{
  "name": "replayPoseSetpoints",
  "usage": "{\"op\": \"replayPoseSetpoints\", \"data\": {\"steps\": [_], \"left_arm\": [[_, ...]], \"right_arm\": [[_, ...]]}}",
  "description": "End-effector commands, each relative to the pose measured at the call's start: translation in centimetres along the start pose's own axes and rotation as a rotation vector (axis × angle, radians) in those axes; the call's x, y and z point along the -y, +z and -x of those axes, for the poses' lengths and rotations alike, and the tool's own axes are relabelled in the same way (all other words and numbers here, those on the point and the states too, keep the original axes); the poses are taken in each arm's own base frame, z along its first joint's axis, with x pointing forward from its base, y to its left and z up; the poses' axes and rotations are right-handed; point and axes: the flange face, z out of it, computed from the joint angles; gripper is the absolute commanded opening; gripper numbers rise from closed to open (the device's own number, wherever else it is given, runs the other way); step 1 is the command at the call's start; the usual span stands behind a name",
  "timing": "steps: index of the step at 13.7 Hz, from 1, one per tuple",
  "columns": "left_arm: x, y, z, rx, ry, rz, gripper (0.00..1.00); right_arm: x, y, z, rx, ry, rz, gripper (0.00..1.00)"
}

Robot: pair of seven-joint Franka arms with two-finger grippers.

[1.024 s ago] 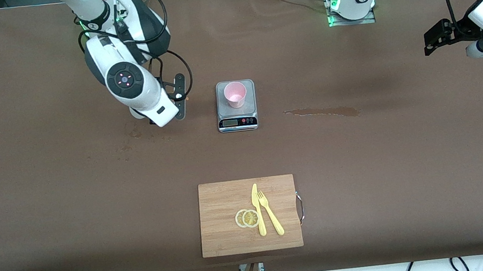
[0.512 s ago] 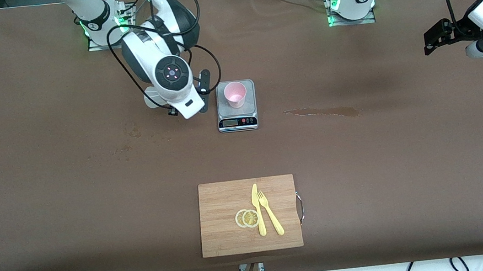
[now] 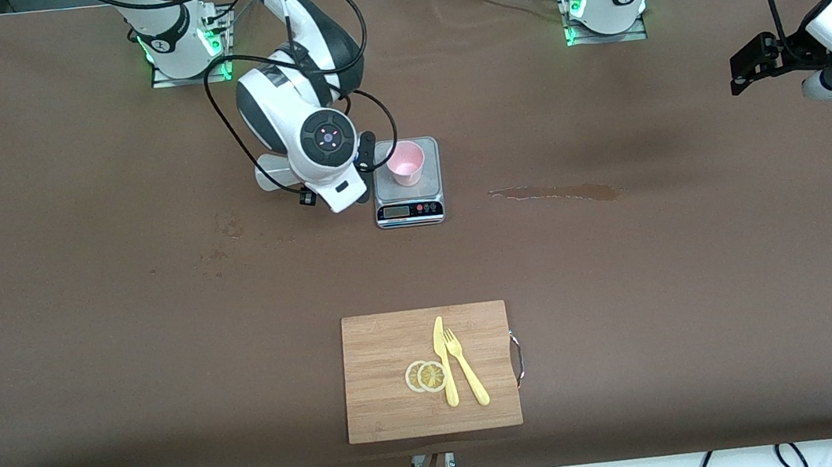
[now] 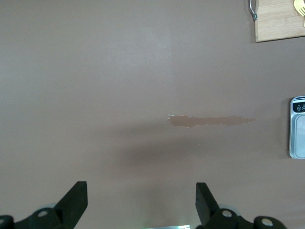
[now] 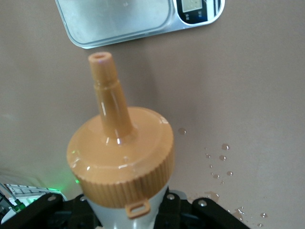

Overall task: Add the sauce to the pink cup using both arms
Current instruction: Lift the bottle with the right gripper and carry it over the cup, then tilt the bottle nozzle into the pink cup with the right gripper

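Note:
The pink cup (image 3: 406, 162) stands upright on a small silver scale (image 3: 409, 196) in the middle of the table. My right gripper (image 3: 369, 158) hangs right beside the cup, over the scale's edge toward the right arm's end. It is shut on the sauce bottle (image 5: 121, 160), whose orange nozzle (image 5: 103, 64) points toward the scale platform (image 5: 119, 19) in the right wrist view. The arm's wrist hides part of the bottle in the front view. My left gripper (image 3: 749, 69) waits open and empty, high over the left arm's end of the table.
A long brownish stain (image 3: 554, 193) marks the table beside the scale toward the left arm's end. A wooden cutting board (image 3: 388, 395) with lemon slices (image 3: 426, 376), a yellow knife and a fork (image 3: 467, 377) lies nearer the front camera. Small droplets (image 5: 221, 160) dot the table under the bottle.
My right arm has lowered the bottle a little and shifted it slightly at the scale, beside the cup. The left arm has not moved.

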Motion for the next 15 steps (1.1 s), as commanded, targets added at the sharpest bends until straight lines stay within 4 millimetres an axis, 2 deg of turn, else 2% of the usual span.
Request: {"op": "replayPoseSetpoints", "data": {"steps": [1,3,7,10,13,15], "left_arm": [[0.2,-0.5,0.0,0.006,0.017,-0.009,1.0],[0.3,-0.5,0.0,0.009,0.015,-0.009,1.0],[0.3,-0.5,0.1,0.012,0.015,-0.009,1.0],[0.2,-0.5,0.1,0.012,0.015,-0.009,1.0],[0.3,-0.5,0.1,0.012,0.014,-0.008,1.0],[0.3,-0.4,0.1,0.014,0.014,-0.008,1.0]], "right_arm": [[2.1,-0.4,-2.9,0.084,0.011,0.039,0.08],[2.9,-0.3,-4.0,0.11,0.004,0.041,0.08],[3.2,0.6,-4.6,0.135,0.016,0.031,0.08],[4.2,1.2,-5.2,0.168,0.018,0.023,0.08],[5.2,1.3,-7.2,0.238,0.008,0.042,0.08],[5.3,1.3,-7.5,0.246,0.012,0.047,0.08]]}}
